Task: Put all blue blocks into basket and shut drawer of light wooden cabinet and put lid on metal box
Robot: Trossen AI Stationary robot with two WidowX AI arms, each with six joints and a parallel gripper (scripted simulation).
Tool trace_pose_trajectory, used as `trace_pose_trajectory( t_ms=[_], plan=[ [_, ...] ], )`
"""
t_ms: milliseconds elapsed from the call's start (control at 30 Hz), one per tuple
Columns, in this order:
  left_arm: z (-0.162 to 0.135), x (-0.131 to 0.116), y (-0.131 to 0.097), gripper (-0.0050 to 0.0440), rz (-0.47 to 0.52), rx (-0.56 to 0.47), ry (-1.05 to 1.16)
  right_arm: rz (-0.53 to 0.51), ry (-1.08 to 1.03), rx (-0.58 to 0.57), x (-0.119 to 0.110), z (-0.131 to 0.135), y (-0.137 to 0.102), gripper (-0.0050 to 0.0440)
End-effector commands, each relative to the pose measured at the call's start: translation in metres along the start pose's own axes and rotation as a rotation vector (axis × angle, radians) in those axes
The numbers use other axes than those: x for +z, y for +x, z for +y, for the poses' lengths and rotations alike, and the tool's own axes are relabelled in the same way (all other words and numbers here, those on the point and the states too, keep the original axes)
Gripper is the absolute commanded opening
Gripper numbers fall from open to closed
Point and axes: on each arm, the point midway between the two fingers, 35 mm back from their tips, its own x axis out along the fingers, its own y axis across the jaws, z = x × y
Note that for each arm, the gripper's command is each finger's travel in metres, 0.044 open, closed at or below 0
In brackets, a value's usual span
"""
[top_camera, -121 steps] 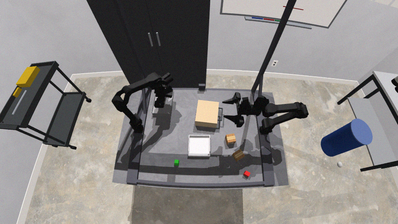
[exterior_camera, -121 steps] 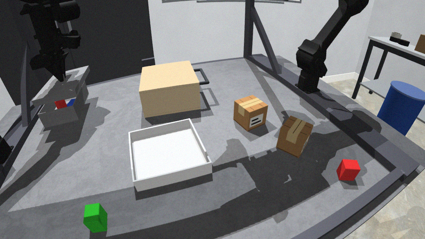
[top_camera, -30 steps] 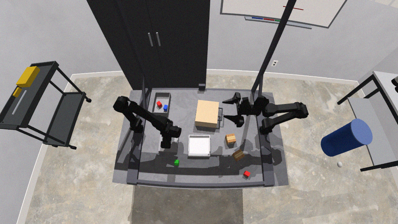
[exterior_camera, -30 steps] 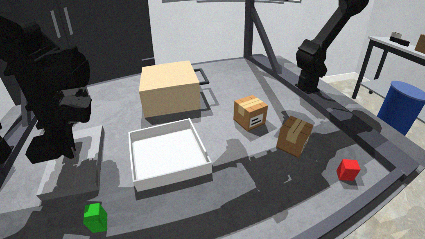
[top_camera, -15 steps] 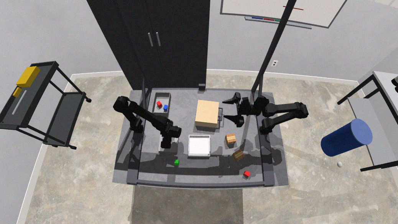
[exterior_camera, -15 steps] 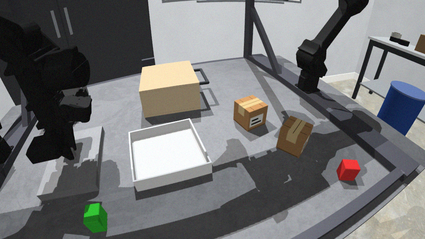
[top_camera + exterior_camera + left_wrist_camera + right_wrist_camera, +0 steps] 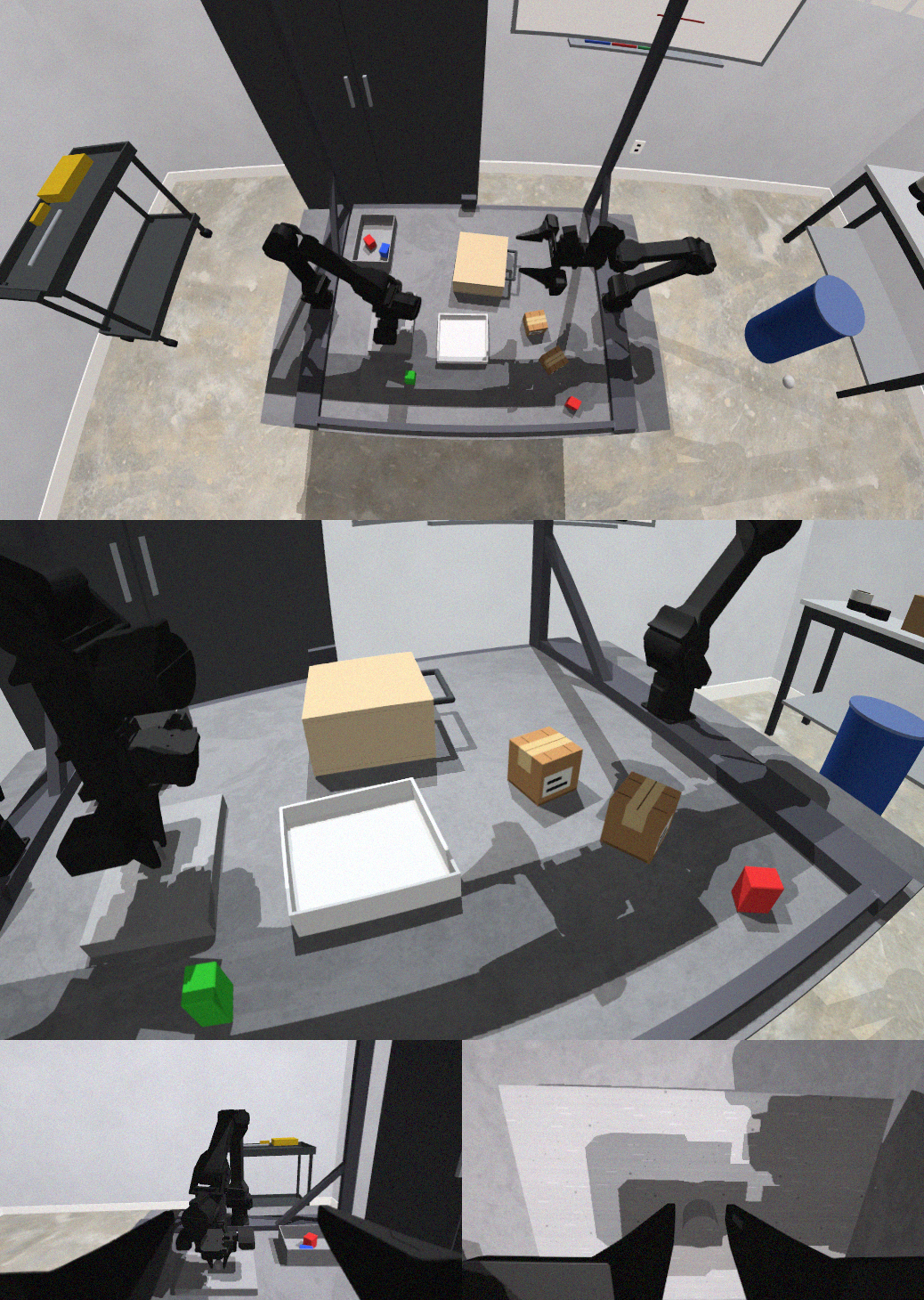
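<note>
1. Right gripper [image 7: 385, 337] [image 7: 147, 859] [image 7: 218, 1266] [image 7: 700, 1206] stood narrowly parted around the knob [image 7: 218, 1263] [image 7: 700, 1231] of the grounded lid [image 7: 401, 342] [image 7: 193, 881] [image 7: 245, 1280] [image 7: 551, 1174].
2. Beyond, wall-side, the blue block [image 7: 384, 249] [image 7: 306, 1247] sat inside the metal box [image 7: 355, 239] [image 7: 312, 1258], nearer the right arm.
3. Left gripper [image 7: 520, 254] [image 7: 246, 1211] gaped wide.

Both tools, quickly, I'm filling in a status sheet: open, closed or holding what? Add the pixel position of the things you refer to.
Left tool [image 7: 520, 253] [image 7: 246, 1210]: open wide, holding nothing.
Right tool [image 7: 395, 321] [image 7: 149, 856] [image 7: 218, 1267] [image 7: 701, 1206]: partly open, grey knob [image 7: 218, 1264] [image 7: 700, 1229] between its fingers, ungripped.

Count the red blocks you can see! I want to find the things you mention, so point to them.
2: one in the open metal box [image 7: 355, 240] [image 7: 308, 1257], one on the table near the tilted cardboard box [image 7: 554, 359] [image 7: 641, 817]. More may be hidden.
</note>
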Motion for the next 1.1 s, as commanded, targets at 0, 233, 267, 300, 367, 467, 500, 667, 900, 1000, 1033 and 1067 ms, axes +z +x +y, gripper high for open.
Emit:
trace_pose_trajectory(
  t_ms=[0,233,267,300,367,467,500,667,900,1000,1033,1067],
  plan=[
    [0.000,0.015,-0.002,0.0400,-0.037,0.001,-0.002,-0.052,0.007,-0.013,0.009,-0.003,-0.018,0.0136],
    [0.000,0.015,-0.002,0.0400,-0.037,0.001,-0.002,-0.045,0.007,-0.011,0.007,-0.003,-0.019,0.0136],
    [0.000,0.015,-0.002,0.0400,-0.037,0.001,-0.002,-0.051,0.007,-0.012,0.008,-0.003,-0.037,0.0136],
    [0.000,0.015,-0.002,0.0400,-0.037,0.001,-0.002,-0.054,0.007,-0.013,0.009,-0.003,-0.043,0.0136],
    [0.000,0.015,-0.002,0.0400,-0.037,0.001,-0.002,-0.050,0.007,-0.012,0.011,-0.004,-0.053,0.0136],
    [0.000,0.015,-0.002,0.0400,-0.037,0.001,-0.002,-0.039,0.006,-0.009,0.007,-0.003,-0.049,0.0136],
    [0.000,0.015,-0.002,0.0400,-0.037,0.001,-0.002,-0.039,0.006,-0.009,0.007,-0.003,-0.049,0.0136],
    [0.000,0.015,-0.002,0.0400,-0.037,0.001,-0.002,-0.058,0.004,-0.014,0.008,-0.003,-0.082,0.0136],
    [0.000,0.015,-0.002,0.0400,-0.037,0.001,-0.002,-0.032,0.004,-0.008,0.000,-0.001,-0.065,0.0136],
    [0.000,0.015,-0.002,0.0400,-0.037,0.001,-0.002,-0.068,0.002,-0.015,0.005,0.001,-0.068,0.0225],
    [0.000,0.015,-0.002,0.0400,-0.038,0.001,-0.002,-0.096,0.002,-0.021,0.009,0.001,-0.069,0.0225],
    [0.000,0.015,-0.002,0.0400,-0.038,0.001,-0.002,-0.096,0.002,-0.021,0.009,0.001,-0.069,0.0225]
  ],
)
